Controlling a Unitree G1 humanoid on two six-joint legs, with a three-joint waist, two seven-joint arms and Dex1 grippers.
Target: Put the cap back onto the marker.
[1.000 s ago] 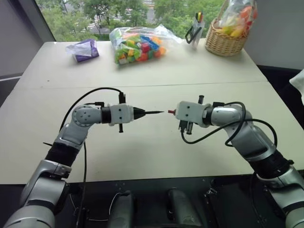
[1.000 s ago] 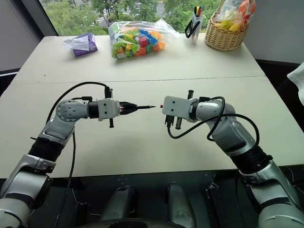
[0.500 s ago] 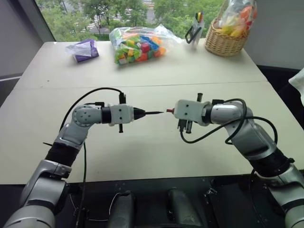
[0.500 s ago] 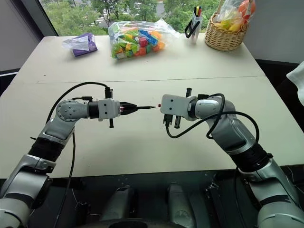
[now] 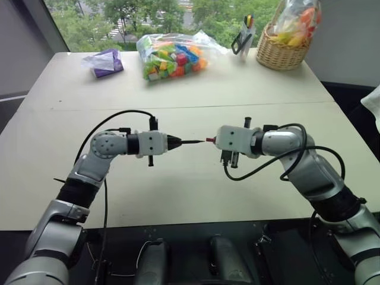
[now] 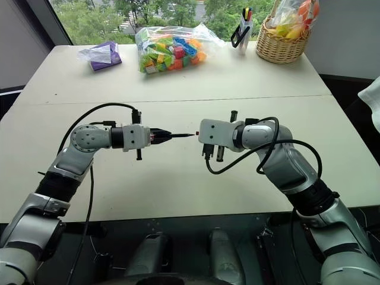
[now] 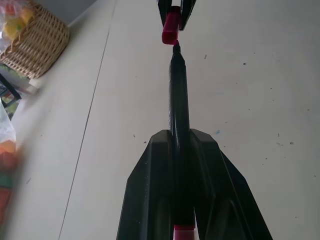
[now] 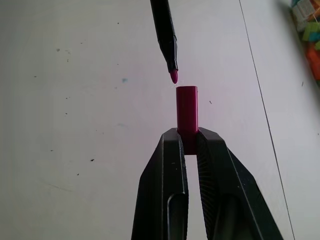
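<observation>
pointing marker (image 7: 179,95) tip toward cap (image 8: 187,116)

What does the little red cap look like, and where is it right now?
The cap is a tiny red tube of smooth plastic, with its open end facing the marker. The right end effector pinches its back end between two black fingers, holding it up above the pale table. The marker's pink tip sits just short of the cap's mouth, slightly off its line, not yet inside. Nothing else touches the cap.
</observation>
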